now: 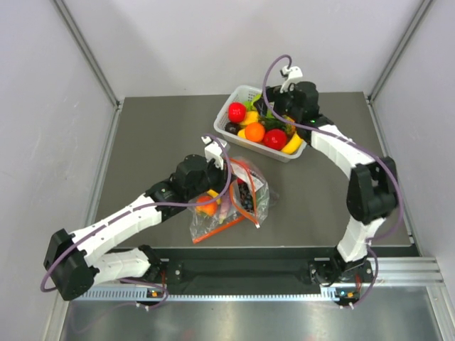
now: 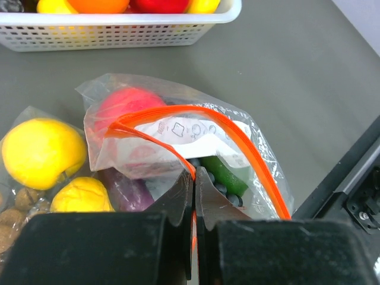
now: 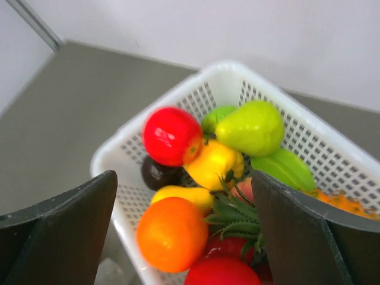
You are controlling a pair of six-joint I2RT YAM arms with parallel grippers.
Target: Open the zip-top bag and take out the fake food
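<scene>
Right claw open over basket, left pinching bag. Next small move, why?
Probably swing the right claw from the white mesh basket to the crinkly clear zip-top bag: it is open and empty, the left claw pinches the bag's orange-red zip strip, and glossy plastic fruit lies inside.

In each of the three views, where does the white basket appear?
Top external: white basket at upper centre.
Left wrist: basket along the top edge, left.
Right wrist: basket at centre, between the open fingers.
Shared landmark: the orange inside it.
</scene>
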